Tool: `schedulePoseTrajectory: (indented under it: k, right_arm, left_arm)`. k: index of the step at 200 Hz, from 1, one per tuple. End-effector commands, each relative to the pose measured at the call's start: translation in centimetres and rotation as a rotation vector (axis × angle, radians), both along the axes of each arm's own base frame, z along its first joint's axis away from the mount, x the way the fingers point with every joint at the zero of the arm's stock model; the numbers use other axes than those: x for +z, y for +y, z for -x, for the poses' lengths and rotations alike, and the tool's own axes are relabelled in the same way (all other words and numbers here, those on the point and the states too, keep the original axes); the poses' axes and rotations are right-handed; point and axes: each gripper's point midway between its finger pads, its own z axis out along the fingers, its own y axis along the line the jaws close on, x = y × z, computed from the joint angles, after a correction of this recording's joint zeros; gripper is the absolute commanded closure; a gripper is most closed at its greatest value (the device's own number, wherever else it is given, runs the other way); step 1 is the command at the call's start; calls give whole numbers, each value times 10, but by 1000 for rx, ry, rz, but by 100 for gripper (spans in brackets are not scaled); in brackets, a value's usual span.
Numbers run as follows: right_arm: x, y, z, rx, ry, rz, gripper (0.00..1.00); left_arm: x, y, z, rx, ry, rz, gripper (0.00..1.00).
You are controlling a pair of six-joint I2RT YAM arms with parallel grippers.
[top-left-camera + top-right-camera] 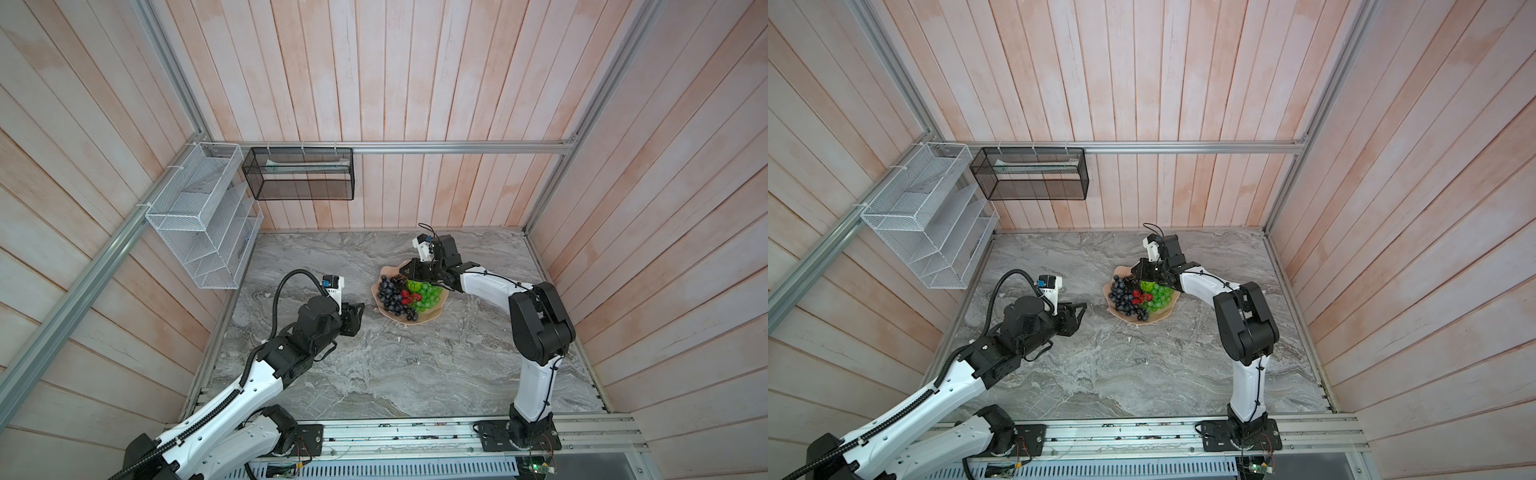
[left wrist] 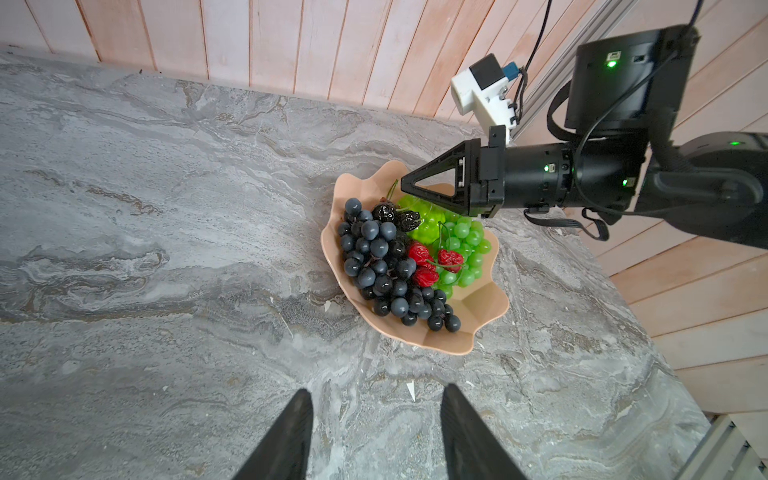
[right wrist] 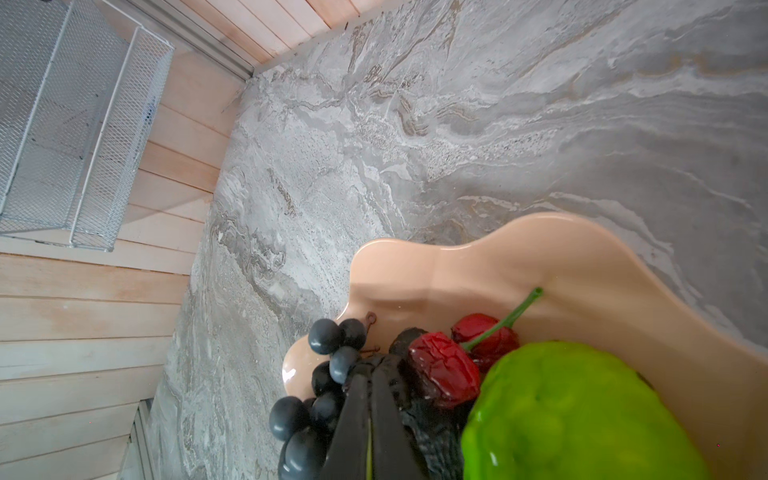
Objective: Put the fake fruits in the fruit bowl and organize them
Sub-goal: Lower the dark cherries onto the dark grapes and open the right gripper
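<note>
**Right end effector sits over the far end of the bowl; everything turns on what lies straight beneath it**

My right end effector [image 3: 371, 376] hangs over the far, wall-side end of the glossy peach-pink scalloped fruit bowl [image 2: 478, 307]. Its fingers are drawn together to a hairline slit, and I can see nothing held between them. Directly under its tips lies the black bumpy fruit [image 3: 434, 434], so I judge the next move there to be straight down or straight up.

The bright green knobbly round fruit [image 3: 573, 411] crowds in just beside the fingers. The wrinkled red cherries [image 3: 442, 368] touch it, with one green stem poking toward the bowl's rim.

The dark purple grape bunch [image 2: 382, 266] runs lengthwise down the bowl's left-arm side, from the far end to the near rim. The translucent green grape bunch [image 2: 469, 249] fills the opposite side.

I see no fruit on the grey marbled counter [image 2: 166, 208], so I judge that only tidying remains.

My left end effector [image 2: 378, 390] is open and empty, well apart from the bowl and pointed at it. The right arm is the nearer one, and it overhangs the bowl's far rim.
</note>
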Motion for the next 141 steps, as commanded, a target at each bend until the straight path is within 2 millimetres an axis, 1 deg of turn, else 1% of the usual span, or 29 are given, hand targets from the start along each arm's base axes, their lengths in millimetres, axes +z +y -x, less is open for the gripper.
schedulePoseTrajectory:
  k: [1,13,30,58,71,78,92,113,127,141]
  right_arm:
    - [-4,9,0,24,-32,50,81]
    - [0,9,0,18,-47,55,75]
    - [14,7,-1,10,-83,63,67]
    - [46,-3,1,-6,-157,94,64]
    - [62,-10,5,-23,-201,125,62]
    - [71,-15,8,-32,-225,141,60]
    - [88,-26,17,-64,-271,165,55]
    - [111,-44,34,-103,-324,168,50]
    - [118,-56,47,-124,-344,170,47]
    - [126,-69,61,-147,-375,179,43]
  left_arm:
    - [13,2,-3,21,-15,13,47]
    - [15,2,-3,19,-15,18,47]
    - [17,3,-2,25,-10,21,47]
    - [19,6,0,43,1,31,45]
    - [16,11,-1,79,23,28,38]
    - [12,15,-3,104,42,20,34]
    - [2,20,-4,146,93,0,28]
    - [-11,20,-8,164,157,-3,17]
    - [-17,19,-13,168,189,5,13]
    - [-15,24,-21,190,185,-2,11]
